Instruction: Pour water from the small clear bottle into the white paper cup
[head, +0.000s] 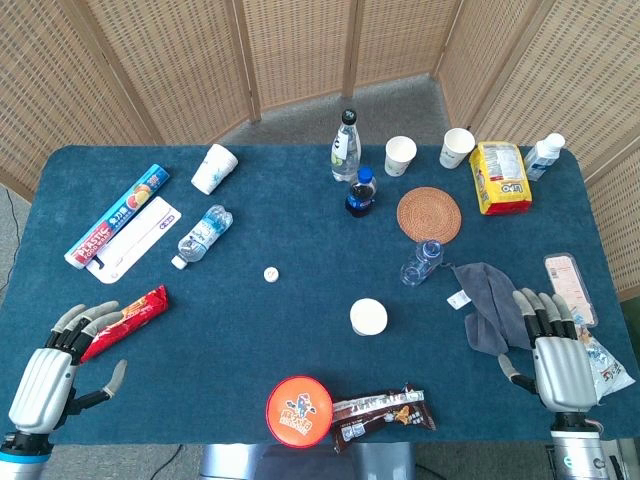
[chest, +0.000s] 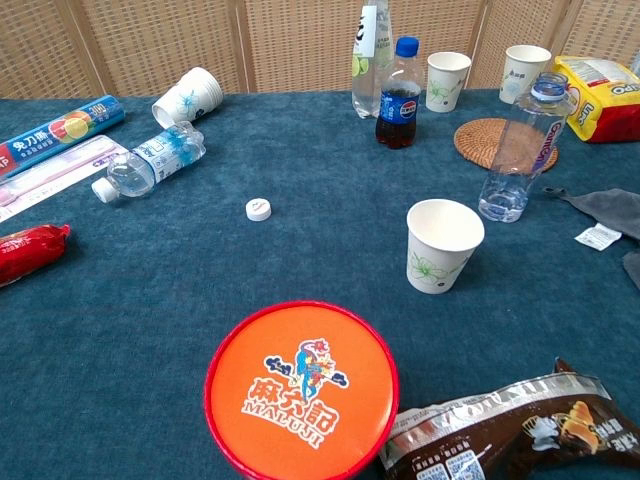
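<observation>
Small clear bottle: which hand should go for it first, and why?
Probably the right hand: it is open above the table, nearer the uncapped small clear bottle, which stands upright just behind the white paper cup. Reach forward-left to grip it.

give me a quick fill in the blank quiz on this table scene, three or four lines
1. The small clear bottle stands upright with its cap ____.
2. The white paper cup nearest that bottle stands ____.
3. The loose white cap lies on the ____ tablecloth.
4. Both the left hand and the right hand hold ____.

Missing words: off; upright; blue; nothing
</observation>
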